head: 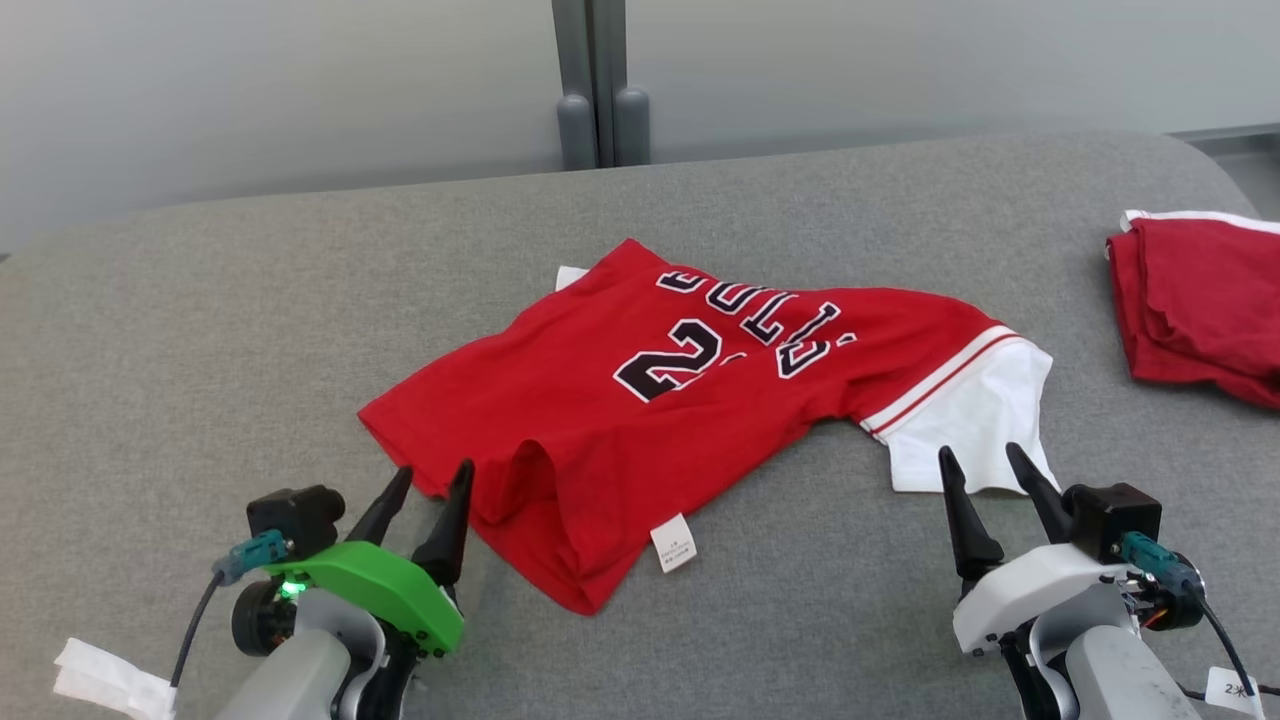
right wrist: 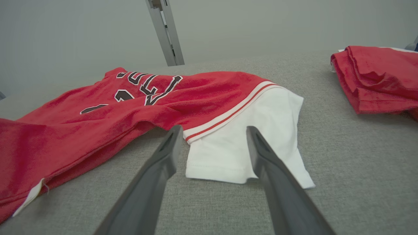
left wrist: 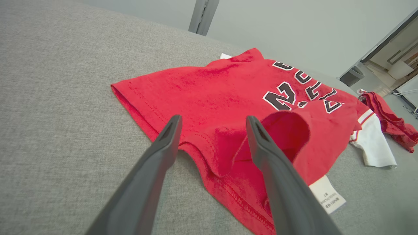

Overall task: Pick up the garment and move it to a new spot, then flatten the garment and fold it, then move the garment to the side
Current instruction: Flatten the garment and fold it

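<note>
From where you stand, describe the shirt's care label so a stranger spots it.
On the grey fabric surface lies a red jersey. A white care label sticks out from its near hem. Unlike the white sleeve, it is tiny and printed.

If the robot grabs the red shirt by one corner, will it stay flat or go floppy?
Probably floppy: the red shirt lies in soft wrinkles, its hem folded over itself. It looks thin, so likely light. It may drag rather than slide, since the grey cloth surface looks rough.
</note>
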Controlling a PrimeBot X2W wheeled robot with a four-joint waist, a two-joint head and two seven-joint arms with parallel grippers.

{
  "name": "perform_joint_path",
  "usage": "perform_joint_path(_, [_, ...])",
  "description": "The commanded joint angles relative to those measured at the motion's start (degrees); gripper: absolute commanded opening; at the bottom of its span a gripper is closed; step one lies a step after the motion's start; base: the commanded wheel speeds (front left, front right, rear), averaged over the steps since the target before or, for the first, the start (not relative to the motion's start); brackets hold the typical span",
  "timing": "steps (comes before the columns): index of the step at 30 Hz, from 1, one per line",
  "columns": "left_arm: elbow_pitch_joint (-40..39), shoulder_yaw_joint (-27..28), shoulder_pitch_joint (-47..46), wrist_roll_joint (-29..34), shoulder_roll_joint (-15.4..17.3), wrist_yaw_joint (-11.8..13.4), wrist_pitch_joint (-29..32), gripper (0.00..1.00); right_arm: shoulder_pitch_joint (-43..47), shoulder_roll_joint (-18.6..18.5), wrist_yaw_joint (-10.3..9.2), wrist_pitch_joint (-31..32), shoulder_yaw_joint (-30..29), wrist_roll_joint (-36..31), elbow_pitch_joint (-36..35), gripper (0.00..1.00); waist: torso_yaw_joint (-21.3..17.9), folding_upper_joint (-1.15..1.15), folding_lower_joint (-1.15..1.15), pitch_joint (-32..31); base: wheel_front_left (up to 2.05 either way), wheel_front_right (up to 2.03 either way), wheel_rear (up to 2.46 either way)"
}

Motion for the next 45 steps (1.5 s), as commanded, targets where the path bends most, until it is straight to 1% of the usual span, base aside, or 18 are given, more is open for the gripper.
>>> perform_joint_path(1, [1.03, 1.16, -1.27, 0.35, -0.04, -0.18, 0.0, 1.0, -0.84, -0.21, -0.09, 0.01, 0.06, -0.43, -0.34, 1.0, -1.74, 0.0, 0.0, 2.55, 0.0, 0.0, 0.0])
perform_joint_path(5, [4.55, 2.41, -2.68, 1.17, 0.0, -0.18, 0.0, 1.0, -1.69, -0.21, -0.09, 0.01, -0.1, -0.93, -0.77, 1.0, -2.54, 0.0, 0.0, 4.78, 0.0, 0.0, 0.0])
perform_joint_path(7, [6.79, 1.3, -3.07, 0.56, -0.5, -0.18, 0.02, 1.0, -2.06, -0.19, -0.09, 0.01, -0.24, -1.14, -0.94, 1.0, -2.74, 0.0, 0.0, 5.63, 0.0, 0.0, 0.0])
perform_joint_path(11, [11.61, -0.81, -5.09, -2.39, -1.27, -0.18, 0.54, 1.0, -2.67, -0.2, -0.09, 0.01, 0.06, -1.3, -1.15, 1.0, -3.21, 0.0, 0.0, 6.72, 0.0, 0.0, 0.0])
perform_joint_path(13, [12.79, -2.04, -4.86, -5.24, -2.34, -0.18, 1.77, 1.0, -2.87, -0.24, -0.09, 0.02, 0.21, -1.12, -1.14, 1.0, -3.36, 0.0, 0.0, 6.96, 0.0, 0.0, 0.0])
perform_joint_path(16, [11.41, -3.53, -4.33, -9.55, -3.62, -0.18, 4.14, 1.0, -3.0, -0.2, -0.09, 0.02, 0.31, -0.77, -1.16, 1.0, -3.39, 0.0, 0.0, 7.1, 0.0, 0.0, 0.0])
perform_joint_path(19, [9.36, -4.86, -4.7, -12.77, -3.2, -0.18, 4.11, 1.0, -2.99, -0.21, -0.09, 0.02, 0.25, -0.69, -0.91, 1.0, -3.25, 0.0, 0.0, 7.05, 0.0, 0.0, 0.0])
perform_joint_path(20, [8.89, -5.33, -5.07, -13.15, -2.73, -0.18, 3.59, 0.98, -2.96, -0.21, -0.09, 0.02, 0.32, -0.67, -0.83, 1.0, -3.23, 0.0, 0.0, 7.0, 0.0, 0.0, 0.0])
perform_joint_path(21, [8.51, -5.79, -5.26, -14.0, -2.34, -0.18, 3.21, 0.44, -2.91, -0.21, -0.09, 0.02, 0.41, -0.67, -0.75, 1.0, -3.21, 0.0, 0.0, 6.91, 0.0, 0.0, 0.0])
perform_joint_path(22, [8.22, -6.3, -5.46, -14.08, -1.97, -0.18, 2.89, 0.0, -2.89, -0.21, -0.09, 0.02, 0.49, -0.7, -0.69, 1.0, -3.22, 0.0, 0.0, 6.85, 0.0, 0.0, 0.0])
perform_joint_path(28, [6.19, -8.29, -7.16, -14.36, 0.5, -0.18, 0.29, 0.0, -2.61, -0.22, -0.09, 0.02, 0.2, -0.91, -0.11, 1.0, -2.89, 0.0, 0.0, 5.64, 0.0, 0.0, 0.0])
perform_joint_path(30, [5.2, -8.3, -7.36, -13.34, 1.22, -0.18, 0.0, 0.0, -1.95, -0.22, -0.09, 0.02, -0.12, -0.9, 0.13, 1.0, -2.5, 0.0, 0.0, 4.78, 0.0, 0.0, 0.0])
perform_joint_path(31, [4.41, -7.29, -7.58, -12.92, 1.5, -0.18, -0.13, 0.0, -1.55, -0.21, -0.09, 0.02, -0.31, -0.75, 0.27, 1.0, -2.23, 0.0, 0.0, 4.35, 0.0, 0.0, 0.0])
perform_joint_path(37, [-0.6, 0.44, -7.74, -5.21, 3.03, -0.18, -0.03, 0.0, -0.68, -0.2, -0.09, 0.02, -0.73, -0.21, 0.54, 1.0, -1.13, 0.0, 0.0, 3.03, 0.0, 0.0, 0.0])
perform_joint_path(39, [-0.36, 1.0, -8.28, -3.19, 3.89, -0.18, -0.03, 0.0, -0.92, -0.22, -0.09, 0.02, -0.41, -0.08, 0.45, 1.0, -1.29, 0.0, 0.0, 3.33, 0.0, 0.0, 0.0])
perform_joint_path(42, [1.3, 0.98, -10.02, -2.27, 5.28, -0.18, -0.05, 0.0, -2.25, -0.22, -0.09, 0.02, 0.54, 0.16, 0.13, 1.0, -2.15, 0.0, 0.0, 4.56, 0.0, 0.0, 0.0])
perform_joint_path(45, [3.27, 0.85, -11.5, -2.42, 5.82, -0.18, -0.04, 0.0, -2.79, -0.23, -0.09, 0.01, 1.44, 0.35, -0.09, 1.0, -3.02, 0.0, 0.0, 5.5, 0.0, 0.0, 0.0])
